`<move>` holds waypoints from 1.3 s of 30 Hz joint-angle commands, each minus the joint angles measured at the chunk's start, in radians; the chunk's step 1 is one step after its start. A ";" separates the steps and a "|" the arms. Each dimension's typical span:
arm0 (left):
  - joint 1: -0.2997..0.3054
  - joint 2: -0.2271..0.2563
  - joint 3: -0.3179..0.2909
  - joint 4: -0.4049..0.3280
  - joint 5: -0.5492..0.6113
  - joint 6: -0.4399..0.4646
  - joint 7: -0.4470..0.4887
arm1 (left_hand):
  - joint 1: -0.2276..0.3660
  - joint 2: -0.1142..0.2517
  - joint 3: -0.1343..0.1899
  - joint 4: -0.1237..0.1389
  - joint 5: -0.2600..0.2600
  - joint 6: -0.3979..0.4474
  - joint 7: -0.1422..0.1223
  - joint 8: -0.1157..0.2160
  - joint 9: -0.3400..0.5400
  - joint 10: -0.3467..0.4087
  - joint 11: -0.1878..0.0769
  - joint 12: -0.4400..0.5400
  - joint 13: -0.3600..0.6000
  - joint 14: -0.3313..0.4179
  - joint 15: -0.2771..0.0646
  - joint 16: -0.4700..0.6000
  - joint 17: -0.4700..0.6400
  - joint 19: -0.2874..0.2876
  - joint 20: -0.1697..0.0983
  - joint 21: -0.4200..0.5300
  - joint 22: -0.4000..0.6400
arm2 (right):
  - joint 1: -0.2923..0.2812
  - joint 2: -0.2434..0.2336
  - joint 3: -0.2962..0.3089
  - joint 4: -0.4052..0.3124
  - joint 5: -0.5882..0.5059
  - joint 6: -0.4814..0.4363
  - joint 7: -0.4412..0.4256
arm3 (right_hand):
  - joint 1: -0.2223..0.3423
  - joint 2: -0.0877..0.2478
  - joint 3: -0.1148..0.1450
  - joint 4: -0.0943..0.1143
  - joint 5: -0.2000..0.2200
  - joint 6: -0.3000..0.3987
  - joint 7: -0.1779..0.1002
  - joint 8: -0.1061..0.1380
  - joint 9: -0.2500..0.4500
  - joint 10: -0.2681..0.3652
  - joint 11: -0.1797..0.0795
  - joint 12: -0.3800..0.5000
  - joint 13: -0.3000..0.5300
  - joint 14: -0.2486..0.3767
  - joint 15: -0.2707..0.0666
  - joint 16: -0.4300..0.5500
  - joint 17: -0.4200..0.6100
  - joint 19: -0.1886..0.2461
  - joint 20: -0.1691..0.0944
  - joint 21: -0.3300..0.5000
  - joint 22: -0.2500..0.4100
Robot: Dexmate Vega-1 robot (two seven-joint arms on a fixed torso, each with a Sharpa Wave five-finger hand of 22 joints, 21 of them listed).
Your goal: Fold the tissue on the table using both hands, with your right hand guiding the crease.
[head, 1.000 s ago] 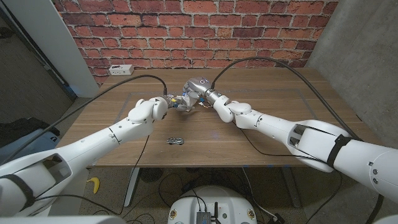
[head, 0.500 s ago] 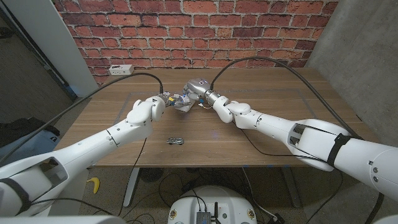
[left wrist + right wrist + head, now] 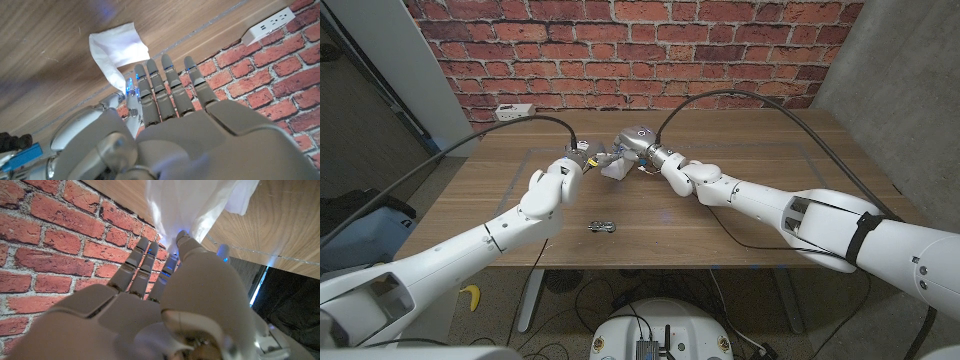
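the tissue (image 3: 616, 169) hangs above the table (image 3: 755, 235), near the middle of its far half, on the side toward the brick wall (image 3: 620, 50). the right hand (image 3: 638, 148) pinches its upper part; in the right wrist view the white sheet (image 3: 192, 202) drops from between the thumb and fingers (image 3: 145, 262), which lie close together. the left hand (image 3: 572, 160) sits just beside the tissue. its fingers (image 3: 165, 87) are straight and side by side, with the tissue (image 3: 117, 50) at their tips, but i cannot tell if they grip it. a small dark object (image 3: 601, 226) lies on the table nearer the robot than the tissue. a white power strip (image 3: 513, 111) lies at the table's far edge by the wall.
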 commanded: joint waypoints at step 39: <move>0.329 0.052 -0.334 -0.089 -0.316 -0.412 0.494 | 0.053 -0.034 0.201 -0.010 -0.037 0.082 0.078 0.034 0.015 0.116 0.018 0.043 0.138 0.137 -0.013 0.119 0.124 0.038 0.009 0.125 0.061 | -0.034 -0.007 0.063 -0.078 0.138 0.025 0.193 | -0.352 0.022 -0.138 0.182 0.023 -0.473 -0.044 -0.142 -0.006 -0.303 0.094 -0.033 0.001 -0.079 -0.110 -0.038 0.021 -0.036 0.051 -0.006 0.005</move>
